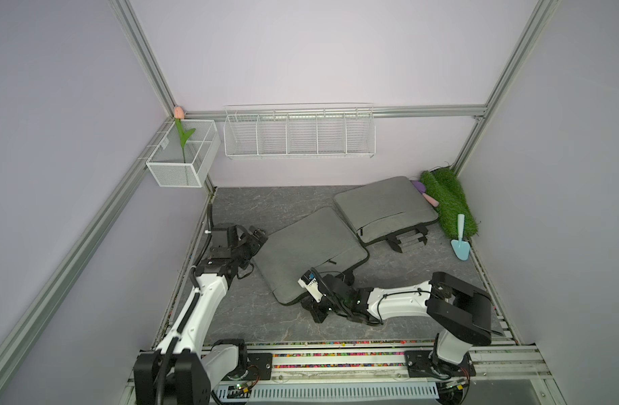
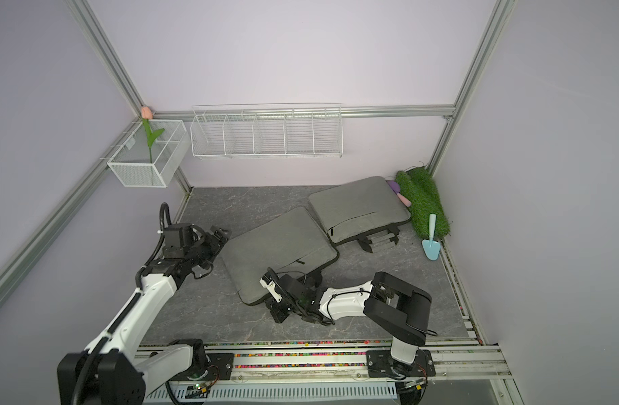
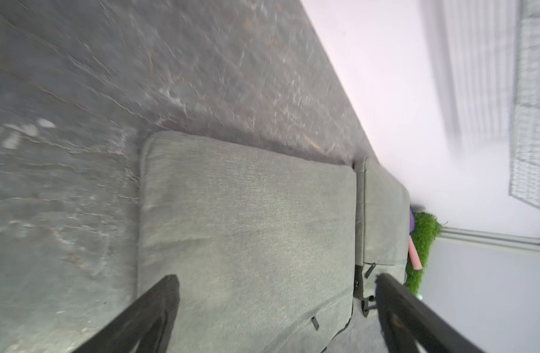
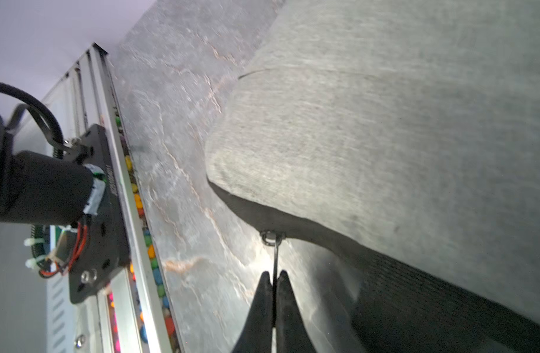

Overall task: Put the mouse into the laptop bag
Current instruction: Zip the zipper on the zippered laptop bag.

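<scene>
Right gripper (image 4: 274, 273) clenched on zip pull (image 4: 275, 255) at bag (image 1: 308, 249) near edge | left gripper (image 3: 276, 278) released, beside bag's left edge | mouse: cannot tell where | floor (image 1: 259, 207) open far-left

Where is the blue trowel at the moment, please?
In a top view, the trowel lies near the right wall, at the turf's near end, right of the far bag.

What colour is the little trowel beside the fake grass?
The trowel is light blue, handle paler; clearest in a top view.
</scene>
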Tool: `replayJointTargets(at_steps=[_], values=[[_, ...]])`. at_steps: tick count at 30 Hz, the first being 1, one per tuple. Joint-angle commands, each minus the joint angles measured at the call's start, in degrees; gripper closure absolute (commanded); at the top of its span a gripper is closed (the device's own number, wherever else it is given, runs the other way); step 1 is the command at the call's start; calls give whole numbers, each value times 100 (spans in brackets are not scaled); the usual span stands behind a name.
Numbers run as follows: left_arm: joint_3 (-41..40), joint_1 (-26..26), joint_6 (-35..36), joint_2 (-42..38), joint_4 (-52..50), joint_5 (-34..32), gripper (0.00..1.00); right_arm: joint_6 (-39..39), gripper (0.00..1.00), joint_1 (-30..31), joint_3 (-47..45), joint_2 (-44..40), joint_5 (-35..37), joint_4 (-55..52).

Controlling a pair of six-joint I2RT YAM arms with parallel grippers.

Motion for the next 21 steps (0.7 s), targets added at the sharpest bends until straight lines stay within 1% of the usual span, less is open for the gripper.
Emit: replayJointTargets(at_steps=[1,3,6,8,10,13,15,17,19,21], values=[[244,21,420,976,122,615,0,248,94,-142,-348,-346,472,52],[304,46,481,1408,358,702,0,354,93,-156,-448,-424,753,-154],[290,26,516,1815,853,1087,0,411,93,-33,-384,-360,744,-154],[83,-44,371,1946,1460,1434,0,315,93,274,-2,-174,843,-439],[-142,-170,204,2136,1953,1411,0,259,93,638,483,48,1048,-819],[-378,-312,78,2755,2555,1346,0,416,93,983,1136,460,903,-978],[-726,-321,-270,3164,3458,1499,2,639,94,1092,1376,694,810,-957],[-1006,-352,-583,3548,4364,1655,4,896,93,1150,1525,908,643,-713],[-1122,-365,-676,3765,4679,1744,5,980,93,1180,1658,1071,487,-560],[-1236,-370,-684,3797,4815,1722,5,1080,93,1163,1642,1090,565,-494]])
